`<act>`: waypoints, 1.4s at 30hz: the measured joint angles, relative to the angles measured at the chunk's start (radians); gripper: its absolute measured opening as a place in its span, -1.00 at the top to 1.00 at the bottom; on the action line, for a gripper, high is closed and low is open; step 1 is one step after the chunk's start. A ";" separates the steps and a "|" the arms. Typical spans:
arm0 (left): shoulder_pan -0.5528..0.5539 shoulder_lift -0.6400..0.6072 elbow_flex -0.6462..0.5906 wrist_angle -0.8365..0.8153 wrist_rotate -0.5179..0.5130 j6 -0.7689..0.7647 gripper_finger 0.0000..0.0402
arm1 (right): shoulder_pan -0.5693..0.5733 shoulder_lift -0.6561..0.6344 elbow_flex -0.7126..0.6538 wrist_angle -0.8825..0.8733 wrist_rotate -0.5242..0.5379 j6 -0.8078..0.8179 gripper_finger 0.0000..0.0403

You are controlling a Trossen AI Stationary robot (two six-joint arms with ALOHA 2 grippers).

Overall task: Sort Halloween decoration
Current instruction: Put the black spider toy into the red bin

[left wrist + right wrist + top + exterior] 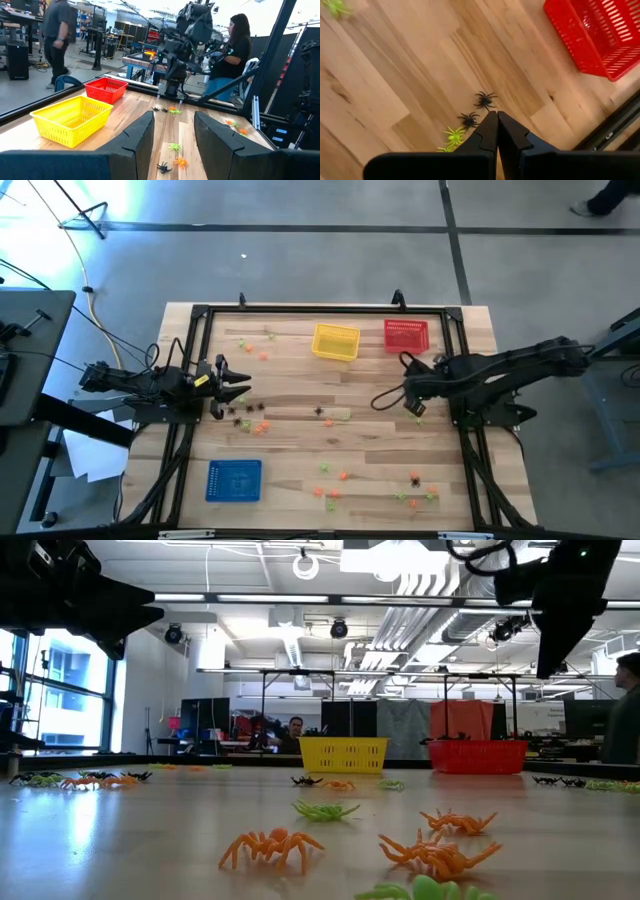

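Toy spiders [330, 492] in orange, light green and black lie scattered across the wooden table [300, 385], none yet visible in the yellow basket [336, 342], red basket [406, 335] or blue basket [234, 480]. The left gripper [232, 392] hovers, fingers spread, over a small cluster near its side. I'd say it should drop straight onto one spider only and avoid scooping its neighbours. The right gripper [496, 125], fingers pressed together, hangs above two black spiders [477, 110] near the red basket.
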 joint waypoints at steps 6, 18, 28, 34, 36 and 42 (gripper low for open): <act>0.000 0.000 0.000 0.000 0.000 0.000 0.36 | -0.077 0.024 -0.076 0.118 -0.082 -0.041 1.00; 0.000 0.000 0.000 0.001 -0.001 0.000 0.36 | -0.173 0.027 -0.224 0.299 -0.213 -0.072 1.00; 0.000 0.000 0.000 0.001 -0.002 0.000 0.36 | -0.177 0.032 -0.224 0.347 -0.215 -0.082 1.00; 0.000 0.000 0.000 0.001 -0.004 0.000 0.36 | -0.176 0.090 -0.225 0.341 -0.260 -0.083 0.97; 0.000 0.000 0.000 0.001 -0.004 0.000 0.36 | -0.176 0.117 -0.225 0.341 -0.275 -0.098 0.89; 0.000 0.000 0.000 0.001 -0.004 0.000 0.36 | -0.183 0.180 -0.225 0.341 -0.247 -0.158 0.50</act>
